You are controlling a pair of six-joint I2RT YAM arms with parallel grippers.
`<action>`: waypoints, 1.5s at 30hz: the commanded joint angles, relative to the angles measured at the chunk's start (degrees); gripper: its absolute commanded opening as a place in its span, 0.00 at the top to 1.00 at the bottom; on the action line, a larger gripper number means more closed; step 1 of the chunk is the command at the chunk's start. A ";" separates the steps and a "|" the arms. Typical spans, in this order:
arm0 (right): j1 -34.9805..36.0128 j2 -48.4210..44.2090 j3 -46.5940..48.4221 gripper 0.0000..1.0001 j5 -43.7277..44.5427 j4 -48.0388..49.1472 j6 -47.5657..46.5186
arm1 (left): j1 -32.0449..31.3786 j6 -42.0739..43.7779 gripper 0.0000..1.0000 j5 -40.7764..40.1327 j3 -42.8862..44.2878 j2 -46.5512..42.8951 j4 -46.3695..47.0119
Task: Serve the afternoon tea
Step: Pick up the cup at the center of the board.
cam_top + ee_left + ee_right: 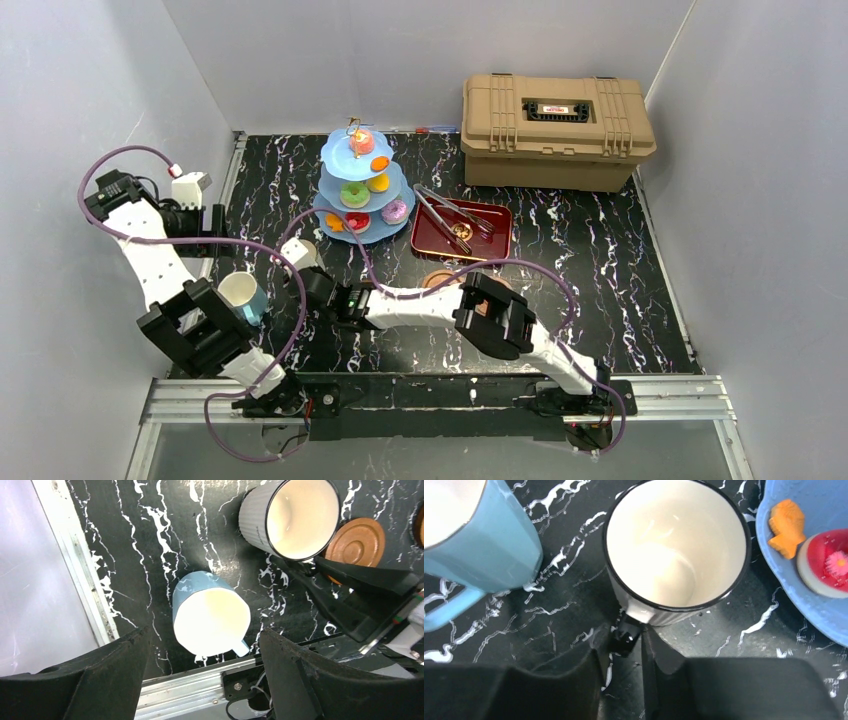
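The left gripper [204, 645] has its jaws wide open and holds nothing. In the left wrist view its two black fingers sit in the bottom corners. The blue cup [210, 615] stands on the black table [150, 540] in the gap between them, in the middle of the frame, and touches neither finger. Its small handle points to the lower right.

The right gripper [623, 655] has narrow jaws. In the right wrist view they pinch the dark handle [626, 632] of the grey cup [676, 545] — one finger on each side. The grey cup is at the top middle of that frame, white inside with a black rim. The blue cup is just beside it at the upper left. The blue stand [784, 585] is near it at the right edge, with an orange cake [786, 527] and a red cake [826, 562] on its bottom plate.

A brown saucer [360, 540] lies flat at the upper right of the left wrist view, just beside the grey cup.
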 commanded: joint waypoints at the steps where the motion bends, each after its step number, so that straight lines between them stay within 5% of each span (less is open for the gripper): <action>1: -0.60 -0.53 1.03 0.75 3.61 4.12 -2.12 | 1.16 3.91 0.24 -3.27 -1.38 0.69 -0.78; 7: -1.66 -3.49 -2.47 0.99 5.32 6.66 -4.55 | 2.46 9.36 0.25 -9.52 -8.02 -1.23 2.78; 17: -4.89 -11.61 -9.58 0.99 2.26 9.39 -8.55 | 6.43 24.67 0.26 -12.05 -21.27 -3.83 4.96; 27: -5.36 -26.56 -23.40 0.99 3.22 8.51 -9.11 | 7.21 26.20 0.29 -11.22 -23.57 -0.52 5.42; 39: -5.36 -47.11 -44.04 0.99 6.72 5.04 -4.78 | 7.21 26.16 0.19 1.68 -9.59 2.63 -10.25; 45: -5.36 -55.23 -52.92 0.99 10.72 2.22 -3.16 | 7.20 28.21 0.13 -1.26 -7.70 3.07 -11.23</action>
